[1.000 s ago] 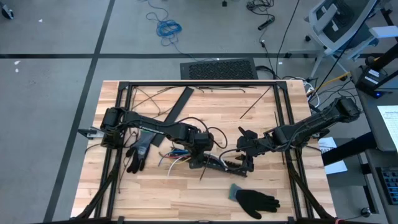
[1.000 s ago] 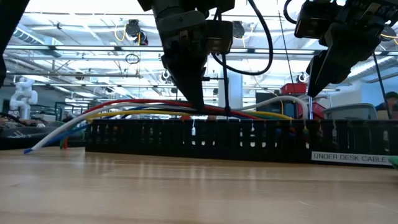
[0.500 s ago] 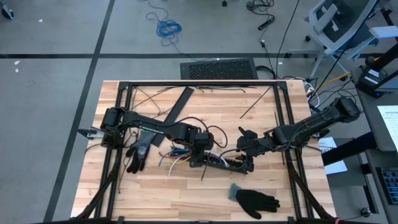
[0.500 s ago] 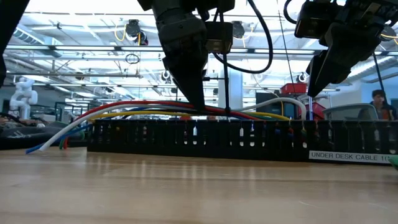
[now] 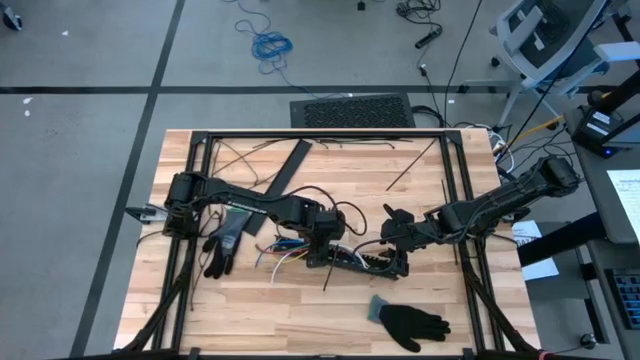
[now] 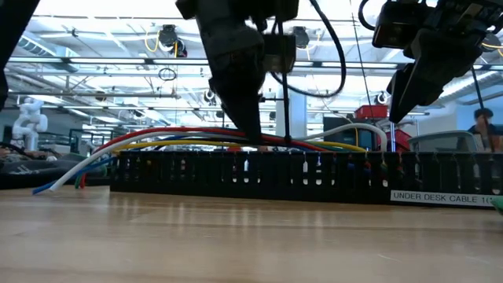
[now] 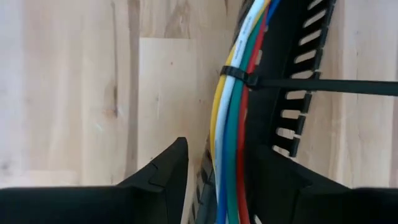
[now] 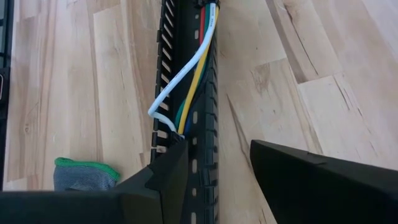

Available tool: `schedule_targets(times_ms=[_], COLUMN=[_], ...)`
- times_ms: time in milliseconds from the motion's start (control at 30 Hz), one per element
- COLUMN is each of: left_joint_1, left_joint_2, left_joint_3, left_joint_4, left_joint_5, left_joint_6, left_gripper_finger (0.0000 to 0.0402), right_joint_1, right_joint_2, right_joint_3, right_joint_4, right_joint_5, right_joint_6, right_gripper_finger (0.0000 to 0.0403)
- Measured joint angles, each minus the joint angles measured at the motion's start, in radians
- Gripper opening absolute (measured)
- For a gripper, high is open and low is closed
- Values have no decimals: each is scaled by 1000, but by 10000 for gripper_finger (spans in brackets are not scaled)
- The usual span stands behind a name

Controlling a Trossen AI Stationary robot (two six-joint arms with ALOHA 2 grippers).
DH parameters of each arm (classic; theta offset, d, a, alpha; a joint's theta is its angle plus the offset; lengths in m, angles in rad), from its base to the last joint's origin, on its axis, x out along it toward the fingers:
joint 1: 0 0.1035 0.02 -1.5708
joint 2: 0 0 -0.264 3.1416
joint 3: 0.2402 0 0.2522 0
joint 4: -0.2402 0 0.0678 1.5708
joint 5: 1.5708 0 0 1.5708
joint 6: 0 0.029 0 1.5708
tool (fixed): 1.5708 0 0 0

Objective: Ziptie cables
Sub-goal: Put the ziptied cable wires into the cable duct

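Note:
The cables [image 7: 227, 137], white, yellow, green, red and blue, lie along a black slotted tray [image 5: 360, 262] at mid-table, and their left ends [image 6: 63, 177] droop past it onto the wood. A black zip tie [image 7: 239, 77] circles the bundle, its tail [image 7: 329, 85] sticking out sideways over the tray wall. My left gripper [image 7: 222, 146] points down over the bundle, open, one finger on each side of the cables. My right gripper [image 8: 217, 149] hovers open above the tray's right end [image 5: 400, 265], where the cable ends [image 8: 177, 121] curl out.
One black glove [image 5: 222, 245] lies left of the tray, and another with a green cuff [image 5: 410, 322] lies near the front edge. A flat black strip [image 5: 288, 165] and loose black zip ties [image 5: 410, 165] lie toward the far side. A black frame [image 5: 320, 137] borders the table.

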State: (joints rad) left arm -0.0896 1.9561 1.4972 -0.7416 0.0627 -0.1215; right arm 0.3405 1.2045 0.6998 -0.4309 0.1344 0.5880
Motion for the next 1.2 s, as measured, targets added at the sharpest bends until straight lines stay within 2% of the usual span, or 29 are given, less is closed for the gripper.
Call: schedule_targets(times_ms=[467,767,1000,1200], left_joint_1=[6,10,12,16], left_joint_2=[31,30,30,30], left_joint_3=[-6,-6,36,98], left_joint_4=[-7,-10,-26,-48], left_joint_5=[10,-19,-11,-13], left_joint_6=[-3,-49,-73,-48], left_gripper_finger=[110,15,39,26], right_joint_1=[0,0,0,0], right_joint_2=[0,0,0,0], right_joint_3=[-1,-1,-1,-1], right_joint_4=[0,1,0,0], right_joint_5=[-4,-3,-4,-4], right_joint_6=[0,-1,-5,-5], right_gripper_finger=[167,167,167,167])
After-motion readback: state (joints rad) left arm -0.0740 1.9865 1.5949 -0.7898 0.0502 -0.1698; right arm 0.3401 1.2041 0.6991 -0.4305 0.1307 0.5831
